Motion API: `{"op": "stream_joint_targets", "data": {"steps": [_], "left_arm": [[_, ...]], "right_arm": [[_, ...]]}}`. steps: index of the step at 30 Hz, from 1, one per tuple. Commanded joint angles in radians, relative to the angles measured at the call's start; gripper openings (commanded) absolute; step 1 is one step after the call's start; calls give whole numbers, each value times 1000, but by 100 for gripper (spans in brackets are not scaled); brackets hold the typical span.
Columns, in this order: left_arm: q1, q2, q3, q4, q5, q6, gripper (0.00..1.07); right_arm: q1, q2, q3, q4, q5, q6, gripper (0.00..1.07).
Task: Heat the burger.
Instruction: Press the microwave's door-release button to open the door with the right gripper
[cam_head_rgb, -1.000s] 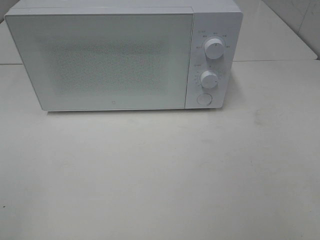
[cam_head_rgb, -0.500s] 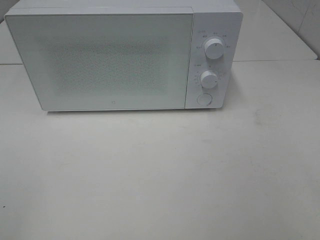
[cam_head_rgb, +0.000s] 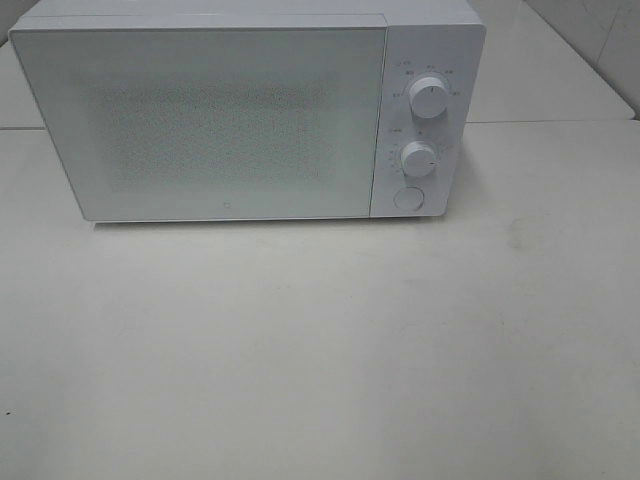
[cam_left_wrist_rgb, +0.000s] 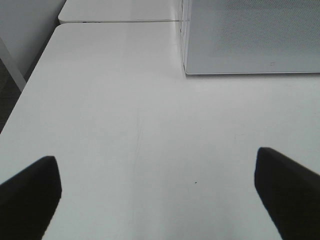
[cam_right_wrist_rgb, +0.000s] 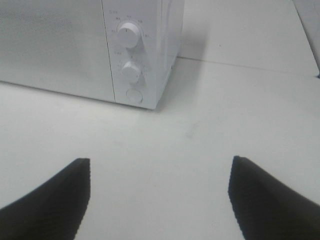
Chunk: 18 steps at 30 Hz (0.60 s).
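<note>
A white microwave oven (cam_head_rgb: 240, 115) stands toward the far edge of the white worktop (cam_head_rgb: 320, 350), its front facing the near edge, and a seam (cam_head_rgb: 560, 122) between two slabs of the worktop meets it at the sides. Its door (cam_head_rgb: 200, 120) is shut flat against the body. The speckled door window is pale and does not let the inside be made out. Right of the door is the control panel, which has an upper knob (cam_head_rgb: 428, 97), a lower knob (cam_head_rgb: 418, 159) beneath it and a round button (cam_head_rgb: 407, 198) at the bottom. The burger shows in none of the views, so I cannot tell where it is. The left gripper (cam_left_wrist_rgb: 156, 170) hangs above bare worktop off the door side of the oven, well apart from it. Its two dark fingers (cam_left_wrist_rgb: 30, 200) are spread as wide as the view allows, with nothing between them. The right gripper (cam_right_wrist_rgb: 159, 175) hangs over the worktop in front of the control-panel corner, with the knobs and button in plain sight ahead of it. Its dark fingers (cam_right_wrist_rgb: 55, 200) are also held wide apart, and they grip and touch nothing. Neither gripper reaches into the high camera's view.
</note>
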Motion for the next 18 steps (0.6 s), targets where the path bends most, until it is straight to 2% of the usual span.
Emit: {"op": "stream_joint_targets", "data": {"steps": [1,18], "left_arm": [[1,-20,3,-2,-9,-8,100],[1,-20,3,-2,-9,-8,100]], "right_arm": [[-8,91,19,3,-138,10,74],[-8,480,30,3,-564,11,74]]}}
